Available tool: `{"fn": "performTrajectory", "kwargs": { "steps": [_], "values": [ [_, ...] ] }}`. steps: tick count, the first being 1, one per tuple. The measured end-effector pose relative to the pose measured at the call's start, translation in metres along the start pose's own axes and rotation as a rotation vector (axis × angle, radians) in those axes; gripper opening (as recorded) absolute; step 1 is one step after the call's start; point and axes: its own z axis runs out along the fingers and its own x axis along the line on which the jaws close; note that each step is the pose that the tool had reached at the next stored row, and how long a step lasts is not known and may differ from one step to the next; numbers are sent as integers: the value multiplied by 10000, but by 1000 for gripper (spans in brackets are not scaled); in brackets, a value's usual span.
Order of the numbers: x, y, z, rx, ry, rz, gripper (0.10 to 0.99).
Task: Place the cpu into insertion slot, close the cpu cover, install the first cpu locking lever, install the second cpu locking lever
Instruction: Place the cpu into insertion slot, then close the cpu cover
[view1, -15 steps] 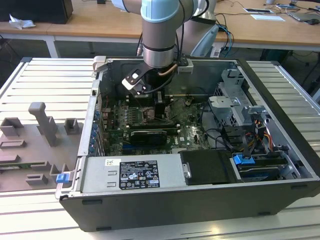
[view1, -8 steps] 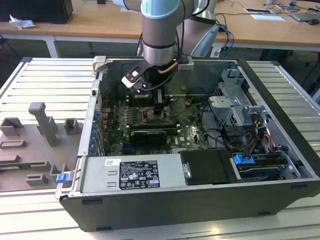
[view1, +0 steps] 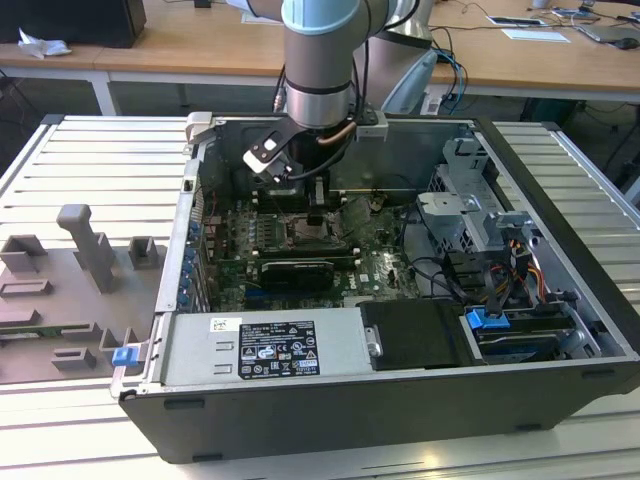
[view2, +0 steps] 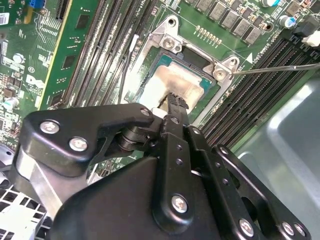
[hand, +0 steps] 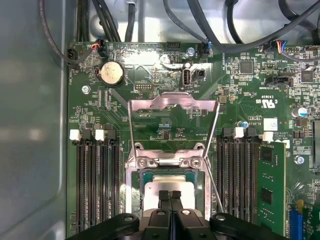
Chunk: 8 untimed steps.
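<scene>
while the cpu cover (hand: 172, 101) stands open, the gripper (hand: 170, 194) tips rest on the cpu (hand: 156, 189)

both wrist views show its fingers (view2: 176, 130) drawn together with nothing between, touching one cpu lying flat in the insertion slot (hand: 148, 176). the first wrist view adds two thin lever rods (hand: 131, 125) and one coin cell (hand: 111, 74); the second wrist view catches one lever rod (view2: 280, 67). the exterior view gives the arm (view1: 318, 40) inside one open computer case (view1: 400, 425).
</scene>
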Motion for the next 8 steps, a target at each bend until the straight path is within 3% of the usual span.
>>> {"fn": "performTrajectory", "kwargs": {
  "steps": [4, 8],
  "values": [
    [0, 1, -14, -1, 0, 0, 106],
    [0, 117, -10, 35, -1, 5, 106]
  ]
}}
